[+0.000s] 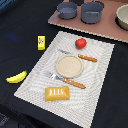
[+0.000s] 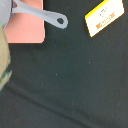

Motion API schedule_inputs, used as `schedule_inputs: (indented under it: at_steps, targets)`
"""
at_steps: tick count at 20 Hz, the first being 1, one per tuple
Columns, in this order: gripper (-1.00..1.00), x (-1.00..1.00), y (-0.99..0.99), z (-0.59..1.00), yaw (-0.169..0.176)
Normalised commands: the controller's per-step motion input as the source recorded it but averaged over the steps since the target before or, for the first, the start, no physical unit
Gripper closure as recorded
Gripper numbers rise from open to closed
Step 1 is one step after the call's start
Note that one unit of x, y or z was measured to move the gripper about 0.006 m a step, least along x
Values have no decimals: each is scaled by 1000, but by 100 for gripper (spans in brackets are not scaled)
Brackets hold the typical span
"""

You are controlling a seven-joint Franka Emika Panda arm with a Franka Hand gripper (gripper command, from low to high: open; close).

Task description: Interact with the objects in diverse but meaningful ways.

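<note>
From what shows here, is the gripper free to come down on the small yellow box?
Probably yes. The small yellow box lies alone on dark cloth, nothing over or against it. The gripper itself is mostly out of view.

Only one finger in view, at the wrist view's left edge.

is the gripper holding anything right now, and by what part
Nothing: the gripper is open. The yellow box, banana and tomato all lie free.
</note>
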Motion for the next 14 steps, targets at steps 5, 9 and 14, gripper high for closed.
schedule_inputs:
  at_steps: [5, 9, 14]
  targets:
    - [-100, 43, -498, -702, -181]
    - [-100, 57, -443, -503, -120]
    - [-100, 43, -386, -411, -70]
